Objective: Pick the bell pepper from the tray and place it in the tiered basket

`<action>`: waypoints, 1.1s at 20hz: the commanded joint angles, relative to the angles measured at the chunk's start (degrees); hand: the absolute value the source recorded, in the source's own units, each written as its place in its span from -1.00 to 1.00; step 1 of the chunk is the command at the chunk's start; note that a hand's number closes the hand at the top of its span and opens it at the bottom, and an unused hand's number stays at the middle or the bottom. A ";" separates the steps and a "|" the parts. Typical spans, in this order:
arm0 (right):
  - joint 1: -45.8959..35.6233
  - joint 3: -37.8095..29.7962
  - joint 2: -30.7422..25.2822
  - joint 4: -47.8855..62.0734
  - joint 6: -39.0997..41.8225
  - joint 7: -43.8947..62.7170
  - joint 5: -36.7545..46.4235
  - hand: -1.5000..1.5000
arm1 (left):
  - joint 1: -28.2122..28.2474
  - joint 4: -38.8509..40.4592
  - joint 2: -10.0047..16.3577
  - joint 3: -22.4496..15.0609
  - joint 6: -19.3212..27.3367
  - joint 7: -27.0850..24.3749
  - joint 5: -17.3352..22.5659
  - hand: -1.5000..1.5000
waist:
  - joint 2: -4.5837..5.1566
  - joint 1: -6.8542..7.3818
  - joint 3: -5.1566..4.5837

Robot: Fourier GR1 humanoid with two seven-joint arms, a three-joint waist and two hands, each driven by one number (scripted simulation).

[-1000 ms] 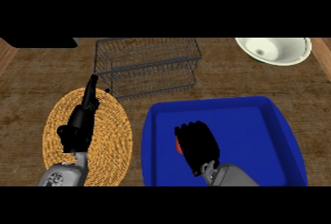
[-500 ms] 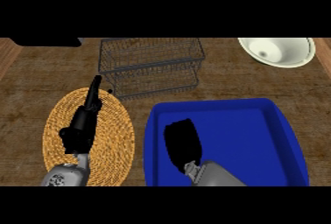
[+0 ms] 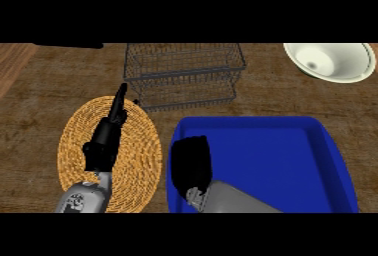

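Note:
The blue tray [image 3: 295, 150] lies at the lower right of the counter. My right hand [image 3: 192, 161] is inside it against its left wall, fingers curled downward over something. No bell pepper shows anywhere in the tray; the hand's back hides whatever it holds. The wire tiered basket [image 3: 184, 75] stands at the back, up and left of the tray, with nothing visible in it. My left hand [image 3: 103, 145] lies open over a round woven mat [image 3: 140, 150], its straight fingers [image 3: 119, 102] pointing toward the basket's front left corner.
A white bowl [image 3: 330, 61] sits at the back right corner. The woven mat lies just left of the tray. Wooden counter [image 3: 44, 100] surrounds them, with a dark object at the top left edge.
My right hand has moved left across the tray to its left wall, and the red bits seen in its grasp earlier no longer show. The left hand has stayed in place.

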 commanded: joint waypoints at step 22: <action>-43.21 -21.32 1.15 -1.67 2.60 24.70 -12.51 1.00 | 2.00 0.39 1.16 2.07 -0.45 -0.75 0.95 0.00 | -1.00 -2.71 -0.07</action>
